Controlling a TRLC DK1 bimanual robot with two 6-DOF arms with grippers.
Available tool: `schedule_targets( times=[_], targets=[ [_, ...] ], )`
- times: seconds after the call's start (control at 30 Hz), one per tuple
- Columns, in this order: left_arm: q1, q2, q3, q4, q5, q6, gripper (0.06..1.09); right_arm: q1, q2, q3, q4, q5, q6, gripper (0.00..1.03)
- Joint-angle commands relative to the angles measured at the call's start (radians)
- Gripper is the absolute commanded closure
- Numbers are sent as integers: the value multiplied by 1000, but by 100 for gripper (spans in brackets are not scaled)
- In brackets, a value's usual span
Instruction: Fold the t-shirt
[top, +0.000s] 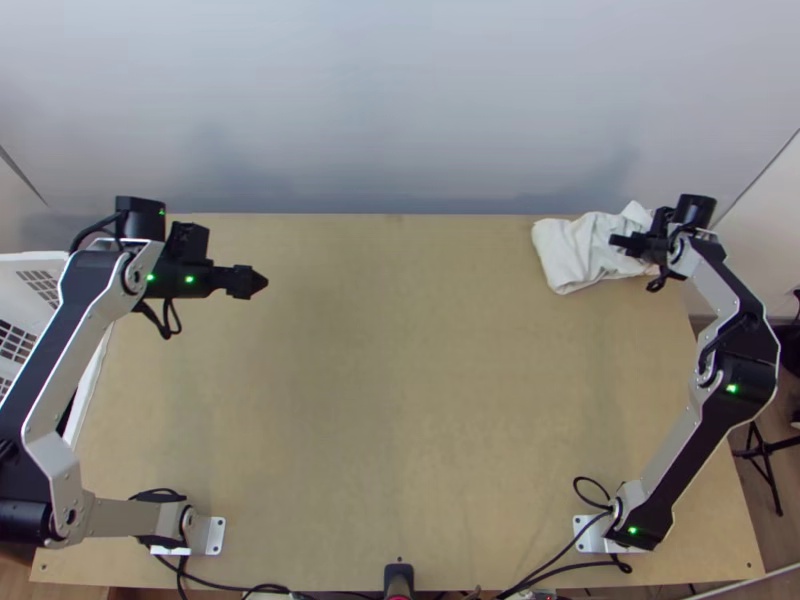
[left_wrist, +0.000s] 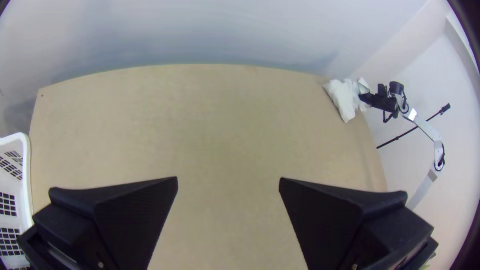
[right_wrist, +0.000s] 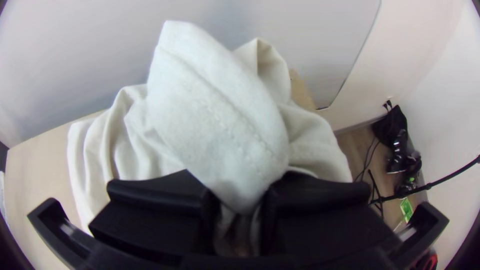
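The shirt lies at the far right corner of the table, bunched and partly doubled over itself, with loose creases on the side toward the table's middle. The right gripper is over that same corner, its two fingers clamped on a thick pinch of the shirt; a fold with a stitched seam rises from between them and leans toward the table's far side. Which part of the shirt this is, I cannot tell, nor whether any of it hangs past the table's right edge. The left gripper is above the far left part of the table, well apart from the shirt, pointing toward the table's right side; the left wrist view shows its fingers wide apart with nothing between them. A white basket with a grid of holes stands just beside the table's left edge. A pale wall rises behind the table's far edge. Both arms have their bases near the table's near corners, and black cables run along its near edge. A thin black stand is on the floor off the table's right side.
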Motion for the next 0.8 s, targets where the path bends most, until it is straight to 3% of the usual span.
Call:
schedule_targets(
  times=[0.0, 0.4, 0.43, 0.53, 0.57, 0.63, 0.77],
  targets=[
    [58, -58, -41, -10, 4, 31, 10, -53, 115, 141, 2, 38, -41, 100],
    [74, -78, -58, -19, 4, 34, 10, -69, 236, 304, -18, 72, -43, 99],
    [74, -79, -55, -19, 4, 32, 10, -69, 228, 305, -31, 72, -32, 90],
    [76, -87, -55, -19, 4, 32, 10, -72, 175, 272, -66, 72, -9, 23],
    [76, -90, -55, -19, 4, 32, 10, -76, 150, 255, -78, 70, -6, 14],
    [76, -96, -60, -19, 4, 29, 10, -80, 92, 212, -107, 62, -11, 3],
    [76, -102, -64, -22, 4, 23, 10, -84, -46, 101, -201, 47, -24, 3]
  ],
)
